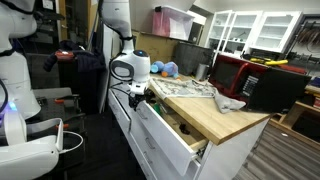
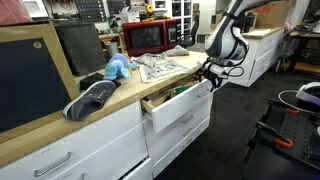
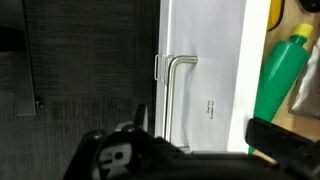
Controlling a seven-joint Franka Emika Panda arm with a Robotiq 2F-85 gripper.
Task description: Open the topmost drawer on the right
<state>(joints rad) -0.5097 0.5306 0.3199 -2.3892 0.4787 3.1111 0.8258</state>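
Locating the topmost drawer [image 2: 180,104]: top of the right-hand stack under the wooden counter [image 2: 125,92]. It stands well out from the cabinet face in both exterior views, its pale inside showing.
Reason for that position: by my reading the drawer's move has only begun; most of the travel looks left.
Handle [image 3: 176,95]: one metal bar on the low white front, nothing clamped on it.
Gripper [image 3: 200,135]: jaws spread wide and holding nothing. It hangs just near the handle, likely placed to work the bar or clear it.
Inside the drawer: one green bottle [image 3: 278,75] lying close behind the front panel, apparently stored there.
Below the drawer: taller white fronts; I cannot count them surely.
On the counter, far side: one red microwave [image 2: 150,38].
On the counter, near the drawer: one crumpled printed cloth [image 2: 160,67].
On the counter, left: one blue toy [image 2: 118,68] and one dark shoe [image 2: 92,100], both well clear of the drawer's path.
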